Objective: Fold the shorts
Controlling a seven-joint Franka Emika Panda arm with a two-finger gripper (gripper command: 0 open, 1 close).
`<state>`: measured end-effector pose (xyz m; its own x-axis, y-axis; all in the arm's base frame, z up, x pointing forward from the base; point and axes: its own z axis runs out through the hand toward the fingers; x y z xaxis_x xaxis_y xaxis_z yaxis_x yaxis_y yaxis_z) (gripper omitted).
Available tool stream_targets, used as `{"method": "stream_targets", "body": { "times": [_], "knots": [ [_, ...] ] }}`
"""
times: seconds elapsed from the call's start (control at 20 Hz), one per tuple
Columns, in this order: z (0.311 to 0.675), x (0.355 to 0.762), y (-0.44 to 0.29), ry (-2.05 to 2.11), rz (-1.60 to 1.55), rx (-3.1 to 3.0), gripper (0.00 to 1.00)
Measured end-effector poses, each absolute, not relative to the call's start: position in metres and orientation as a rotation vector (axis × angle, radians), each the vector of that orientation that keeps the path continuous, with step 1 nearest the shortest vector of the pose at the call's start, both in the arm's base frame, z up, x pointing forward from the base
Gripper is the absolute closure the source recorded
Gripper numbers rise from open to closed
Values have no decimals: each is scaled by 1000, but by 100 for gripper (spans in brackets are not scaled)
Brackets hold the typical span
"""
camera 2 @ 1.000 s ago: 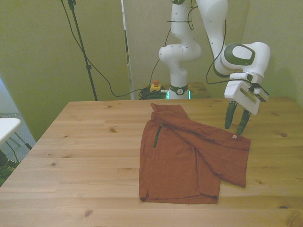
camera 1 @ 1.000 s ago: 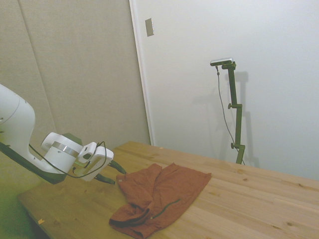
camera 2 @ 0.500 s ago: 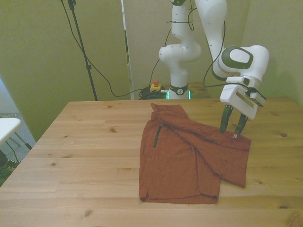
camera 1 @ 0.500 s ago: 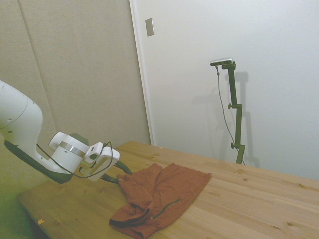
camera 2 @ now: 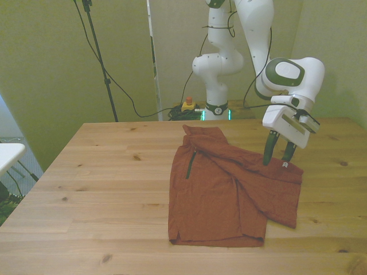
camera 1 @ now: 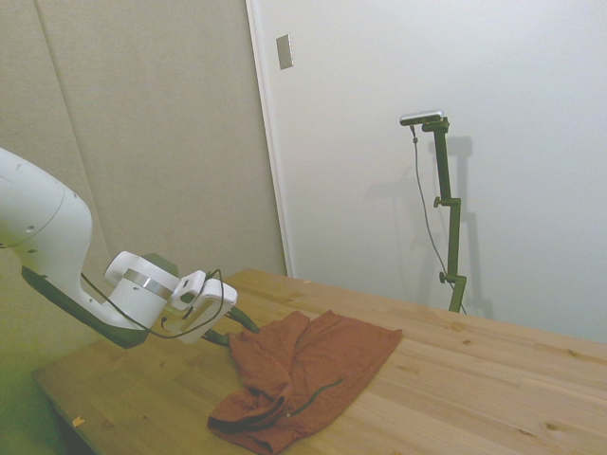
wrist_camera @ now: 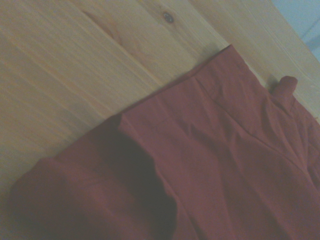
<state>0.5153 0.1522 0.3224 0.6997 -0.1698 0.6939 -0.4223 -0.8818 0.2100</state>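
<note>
The shorts [camera 2: 229, 192] are lying spread near the middle of the table [camera 2: 103, 189], rumpled, with one leg lapping over the other and a small pale tag showing on the hem at the front view's right. No neat fold is showing, so I judge that I am only at the opening step: reaching for a corner to carry across. My gripper [camera 2: 276, 157] is hanging just over that hem, at the far corner on the front view's right, with its two dark fingers [camera 2: 267, 153] pointing down and standing apart. They are gripping nothing; I cannot tell whether the tips are brushing the cloth. In the wrist view the hem [wrist_camera: 200, 80] and bare wood beside it are filling the frame. Next, I think, I am needing to drop onto the hem, pinch only the top layer, and draw it over without dragging the whole garment.
</note>
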Motion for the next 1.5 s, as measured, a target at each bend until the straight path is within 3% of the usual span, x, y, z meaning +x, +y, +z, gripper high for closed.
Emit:
{"method": "stream_targets", "body": {
  "times": [1.15,1.3,1.5],
  "knots": [
    [312,524,148,-450,977,2549,100],
    [324,527,144,-506,987,2556,100],
    [371,544,113,-638,1018,2573,100]
  ]
}}
